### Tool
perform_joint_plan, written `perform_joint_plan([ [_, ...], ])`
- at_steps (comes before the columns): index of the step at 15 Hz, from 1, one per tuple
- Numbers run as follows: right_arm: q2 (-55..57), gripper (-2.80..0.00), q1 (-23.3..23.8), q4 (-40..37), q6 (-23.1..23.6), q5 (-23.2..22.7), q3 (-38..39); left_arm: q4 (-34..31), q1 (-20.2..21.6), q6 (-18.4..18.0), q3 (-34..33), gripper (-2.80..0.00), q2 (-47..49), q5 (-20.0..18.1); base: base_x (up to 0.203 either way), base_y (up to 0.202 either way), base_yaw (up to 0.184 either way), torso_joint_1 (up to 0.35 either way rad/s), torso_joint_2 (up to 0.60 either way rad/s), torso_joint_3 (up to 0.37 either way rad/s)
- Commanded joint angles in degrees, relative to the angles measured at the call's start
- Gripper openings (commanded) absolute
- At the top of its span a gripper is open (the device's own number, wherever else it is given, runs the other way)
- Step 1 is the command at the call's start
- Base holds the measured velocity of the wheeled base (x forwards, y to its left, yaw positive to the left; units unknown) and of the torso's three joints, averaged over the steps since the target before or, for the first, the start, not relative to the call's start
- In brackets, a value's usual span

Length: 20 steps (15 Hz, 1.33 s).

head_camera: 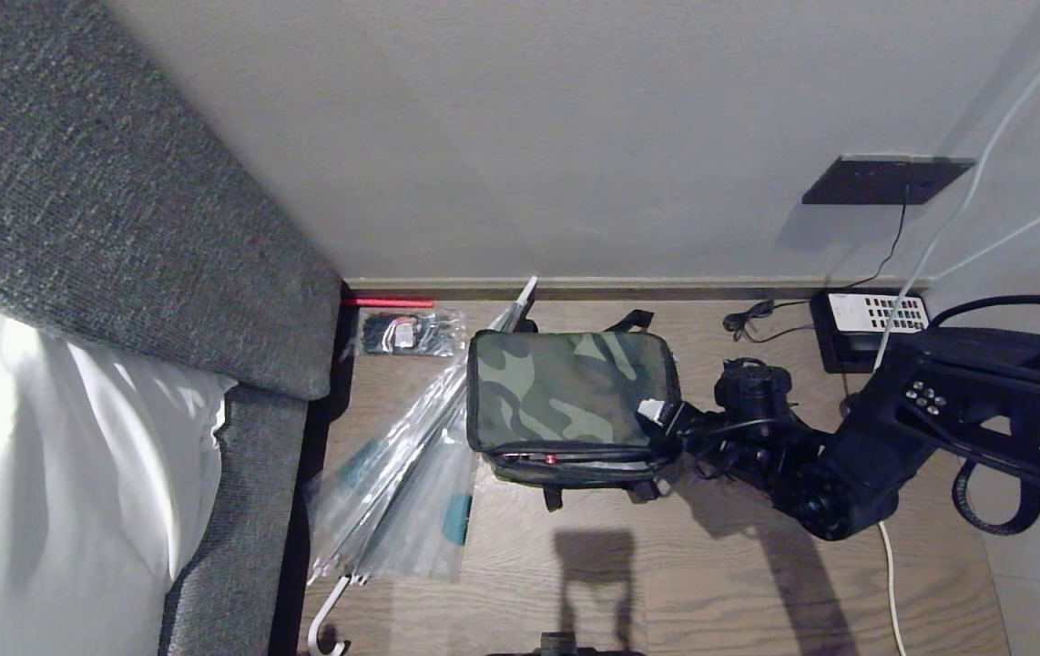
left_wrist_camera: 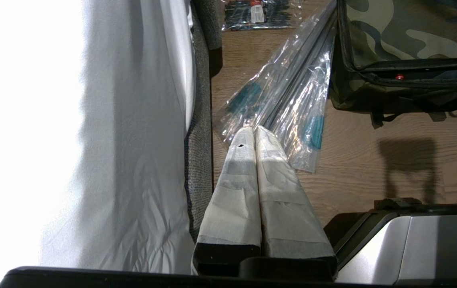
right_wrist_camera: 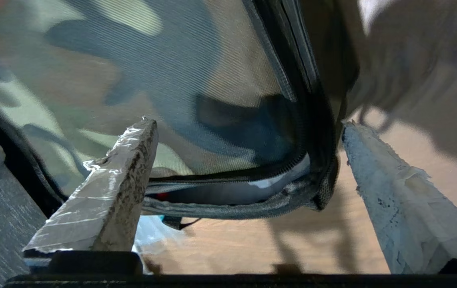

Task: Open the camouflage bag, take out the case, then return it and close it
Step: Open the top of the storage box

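No legible text, brand, number or sign is found in any of the three views. The small packet on the floor by the wall carries a white and red label, but its print is too small to read, and the white panel on the black device near the wall shows only rows of dark marks, not characters. The camouflage bag bears no readable marking.
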State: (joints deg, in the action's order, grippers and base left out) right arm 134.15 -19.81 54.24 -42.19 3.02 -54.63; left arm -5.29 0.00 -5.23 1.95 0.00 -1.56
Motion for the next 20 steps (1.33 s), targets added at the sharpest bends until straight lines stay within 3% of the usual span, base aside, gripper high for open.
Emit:
perform_joint_plan([
  [1,2.3,0.0,-0.2,-0.8,-0.9,0.0,-2.0,0.0,0.0,0.0,0.1,-2.8,0.0,0.0,0.0,0.0,0.0,0.0,0.0,0.0],
  [9,1.7,0.0,-3.2,-0.5,-8.4,0.0,-4.9,0.0,0.0,0.0,0.0,-2.8,0.0,0.0,0.0,0.0,0.0,0.0,0.0,0.0],
  [17,1.2,0.0,-3.6,1.2,-10.0,2.1,-7.5,0.0,0.0,0.0,0.0,-2.8,0.0,0.0,0.0,0.0,0.0,0.0,0.0,0.0],
  [18,1.0,-2.8,-3.6,1.3,-10.0,2.1,-7.7,0.0,0.0,0.0,0.0,-2.8,0.0,0.0,0.0,0.0,0.0,0.0,0.0,0.0],
  [20,0.4,-2.8,-3.4,1.3,-9.8,1.9,-8.1,-0.1,0.0,0.0,0.0,-2.8,0.0,0.0,0.0,0.0,0.0,0.0,0.0,0.0],
])
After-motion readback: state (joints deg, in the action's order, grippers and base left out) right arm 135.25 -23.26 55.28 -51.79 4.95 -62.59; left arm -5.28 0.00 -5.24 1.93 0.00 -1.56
